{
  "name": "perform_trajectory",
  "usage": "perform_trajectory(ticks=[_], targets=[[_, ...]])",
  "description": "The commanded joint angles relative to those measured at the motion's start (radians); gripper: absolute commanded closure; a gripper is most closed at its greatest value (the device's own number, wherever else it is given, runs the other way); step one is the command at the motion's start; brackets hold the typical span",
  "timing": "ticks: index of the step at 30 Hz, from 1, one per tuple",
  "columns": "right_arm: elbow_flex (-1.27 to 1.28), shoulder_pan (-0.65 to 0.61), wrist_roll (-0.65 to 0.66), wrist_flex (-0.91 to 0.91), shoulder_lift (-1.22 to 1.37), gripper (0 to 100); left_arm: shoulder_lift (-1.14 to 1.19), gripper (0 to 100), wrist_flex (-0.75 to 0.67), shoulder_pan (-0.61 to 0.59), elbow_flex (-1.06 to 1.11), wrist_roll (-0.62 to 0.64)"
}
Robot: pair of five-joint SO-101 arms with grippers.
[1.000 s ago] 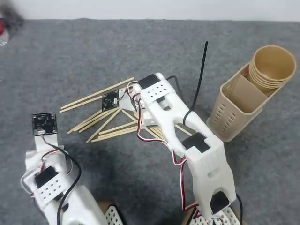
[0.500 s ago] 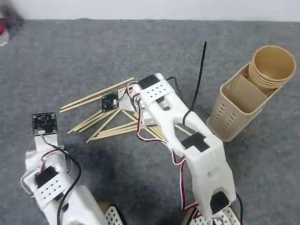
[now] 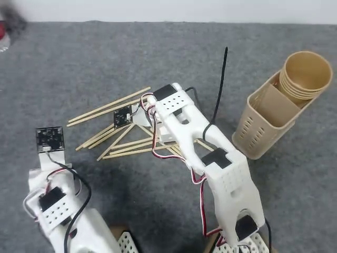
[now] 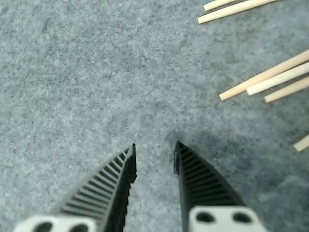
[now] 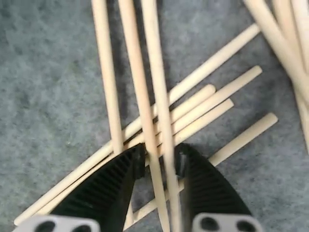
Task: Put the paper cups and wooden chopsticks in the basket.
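Right wrist view puts my right end effector point(image 5: 159, 157) low over the heap of pale round wooden chopsticks point(image 5: 137, 82). It is spread narrowly, with two sticks running side by side between the jaws. I cannot tell whether the pads already bite. Those two sticks lie across several others that slant beneath them, and that is my main worry. If I squeeze and lift from here, the lower sticks may be dragged or flicked across the grey carpeted bench point(image 3: 79, 58), scattering the pile further. Two smooth round sticks pinched together may also roll over each other, so one could slip out on the way. I judge that a grip away from their middle would let them droop and swing. Long drooping sticks could strike the rim of the beige perforated plastic basket point(image 3: 253, 132), which stands well apart from the heap. The stack of tan paper cups point(image 3: 305, 74) already sits in the basket's farther compartment and rises above the rim. A knock there could tip the basket or unseat the cups. My left end effector point(image 4: 154, 150) hangs spread over bare carpet, pinching nothing, with stick ends lying near it.
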Motion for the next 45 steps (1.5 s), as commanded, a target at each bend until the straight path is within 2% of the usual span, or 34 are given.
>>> perform_trajectory(ticks=[1, 8, 13, 31, 34, 45], targets=[[-0.063, -0.005, 0.011, -0.001, -0.013, 89.2, -0.018, 88, 0.003, -0.002, -0.012, 0.005], [-0.064, -0.007, 0.011, 0.019, -0.012, 90.0, -0.018, 88, 0.003, -0.002, -0.012, 0.005], [-0.064, -0.007, 0.012, 0.012, -0.012, 99.2, -0.018, 88, 0.003, -0.002, -0.012, 0.005], [-0.072, -0.004, 0.006, 0.022, -0.024, 99.1, -0.018, 88, 0.003, -0.002, -0.012, 0.005], [-0.118, -0.001, 0.002, 0.094, -0.085, 99.1, -0.018, 88, 0.003, -0.002, -0.012, 0.005], [-0.453, 0.102, -0.206, 0.292, -0.486, 99.1, -0.018, 88, 0.003, -0.002, -0.012, 0.005]])
